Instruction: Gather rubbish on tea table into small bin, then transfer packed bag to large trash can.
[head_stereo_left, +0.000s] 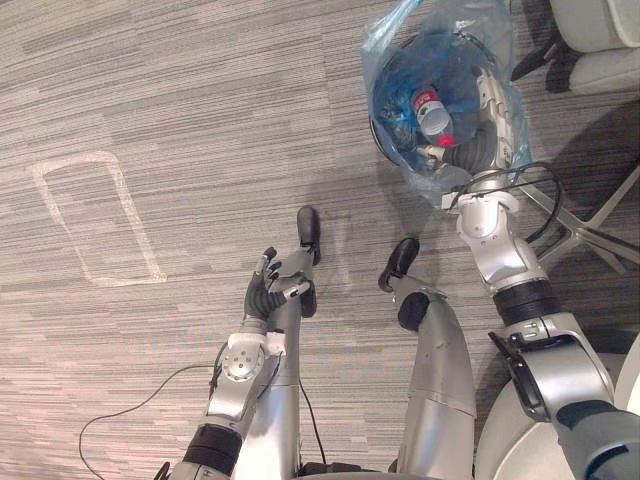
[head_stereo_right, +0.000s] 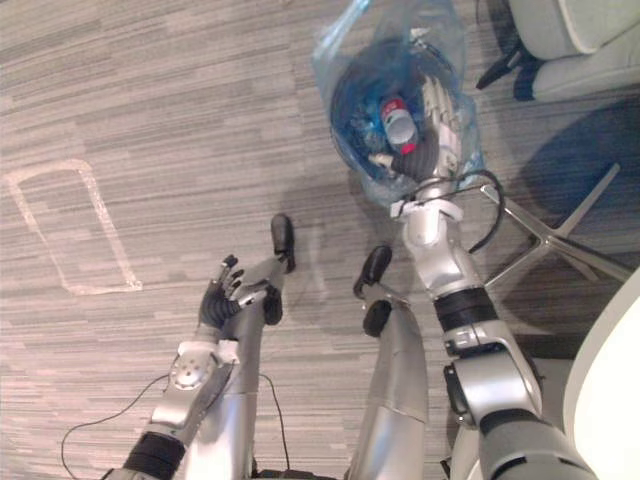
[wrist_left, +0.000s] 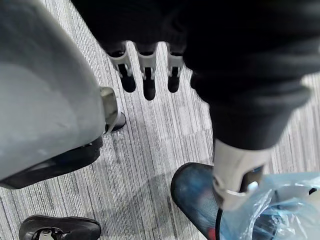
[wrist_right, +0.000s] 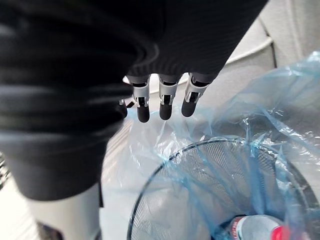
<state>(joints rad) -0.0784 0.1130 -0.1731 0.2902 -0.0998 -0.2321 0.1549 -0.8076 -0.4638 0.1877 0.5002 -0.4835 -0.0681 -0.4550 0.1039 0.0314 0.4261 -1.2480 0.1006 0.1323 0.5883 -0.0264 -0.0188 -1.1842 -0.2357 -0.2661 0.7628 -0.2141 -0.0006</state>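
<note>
Left eye view puts the small bin (head_stereo_left: 385, 100) at one o'clock for me, lined with a blue bag (head_stereo_left: 400, 30) and standing on the carpet (head_stereo_left: 200, 100); a bottle (head_stereo_left: 433, 115) with a red label lies inside. My right hand (head_stereo_left: 497, 105) reaches along the bin's three o'clock rim, fingers straight, gripping nothing I can see; my left hand (head_stereo_left: 268, 292) hangs at seven o'clock, fingers relaxed and empty; a taped outline (head_stereo_left: 95, 215) sits at nine o'clock.
</note>
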